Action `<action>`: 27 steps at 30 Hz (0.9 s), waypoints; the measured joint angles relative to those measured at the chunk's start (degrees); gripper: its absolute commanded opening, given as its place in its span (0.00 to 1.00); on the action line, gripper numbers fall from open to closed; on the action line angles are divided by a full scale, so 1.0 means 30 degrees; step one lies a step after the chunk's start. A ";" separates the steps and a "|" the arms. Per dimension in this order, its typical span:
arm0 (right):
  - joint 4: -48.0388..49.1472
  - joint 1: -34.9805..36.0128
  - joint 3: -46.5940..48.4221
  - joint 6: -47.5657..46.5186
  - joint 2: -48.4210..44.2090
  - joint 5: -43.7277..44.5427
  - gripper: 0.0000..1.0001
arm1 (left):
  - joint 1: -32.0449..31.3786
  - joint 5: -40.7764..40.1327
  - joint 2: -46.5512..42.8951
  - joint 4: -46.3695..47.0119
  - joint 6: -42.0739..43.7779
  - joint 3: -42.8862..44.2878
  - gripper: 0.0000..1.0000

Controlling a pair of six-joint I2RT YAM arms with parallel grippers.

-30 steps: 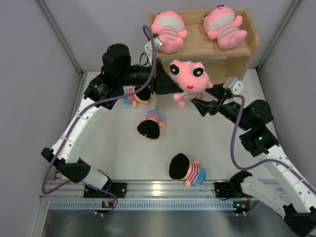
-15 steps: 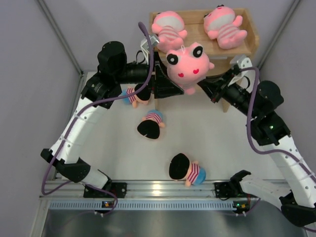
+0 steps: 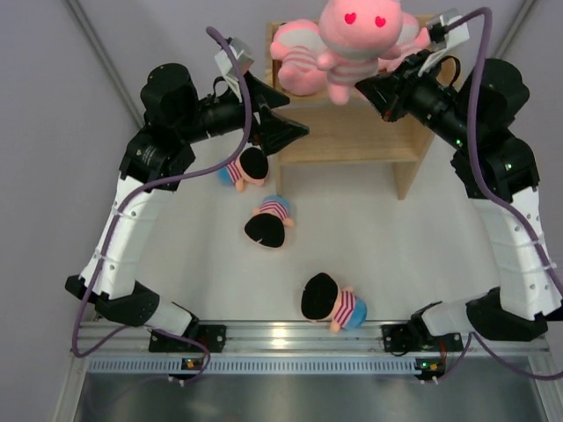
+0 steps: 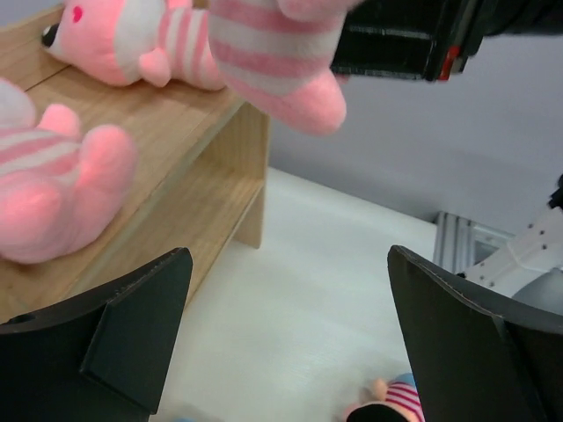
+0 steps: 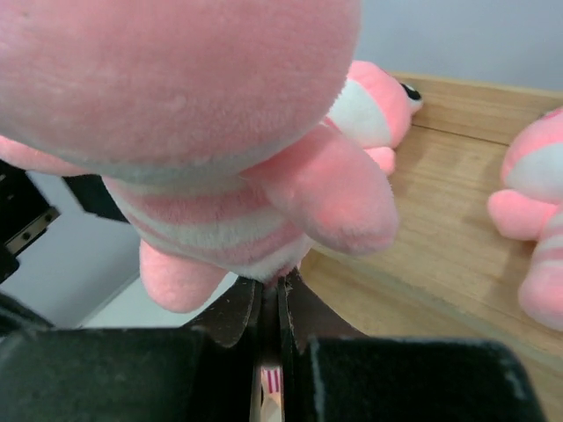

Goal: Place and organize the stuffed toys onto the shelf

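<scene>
Pinched in the right tool [image 5: 268, 308], fingers together on the striped underside: held pink toy [image 3: 356, 35], high over the middle of the shelf [image 3: 352, 132], long axis upright, face up. Left tool [image 3: 286, 112] spread apart, empty, off the shelf's left end. Lying on the top tier: left pink toy [image 4: 53, 193], right pink toy [image 4: 132, 44]. On the surface [image 3: 396, 255]: far doll [image 3: 244, 167] head rightward, middle doll [image 3: 268, 224] head nearward, near doll [image 3: 330, 301] head leftward.

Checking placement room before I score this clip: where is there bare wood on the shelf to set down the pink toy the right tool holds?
Free: the shelf's top board, a strip between the left pink toy and the right pink toy; the lower tier, bare where visible. Crowded: both top-board ends, and the table left of centre with three dolls.
</scene>
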 measured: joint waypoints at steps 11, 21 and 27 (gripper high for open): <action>-0.3599 -0.3840 0.1727 0.1428 0.4495 -0.1778 0.00 | -0.0015 -0.3133 -0.0138 -0.1486 0.3337 -0.2572 0.99; -0.3927 -0.3971 0.2237 0.1712 0.4707 -0.1931 0.38 | -0.0015 -0.3147 -0.0539 -0.1581 0.3592 -0.2878 0.99; -0.3789 -0.3971 0.2171 0.1909 0.4568 -0.1574 0.43 | -0.0015 -0.3104 -0.0699 -0.1581 0.3585 -0.2878 0.99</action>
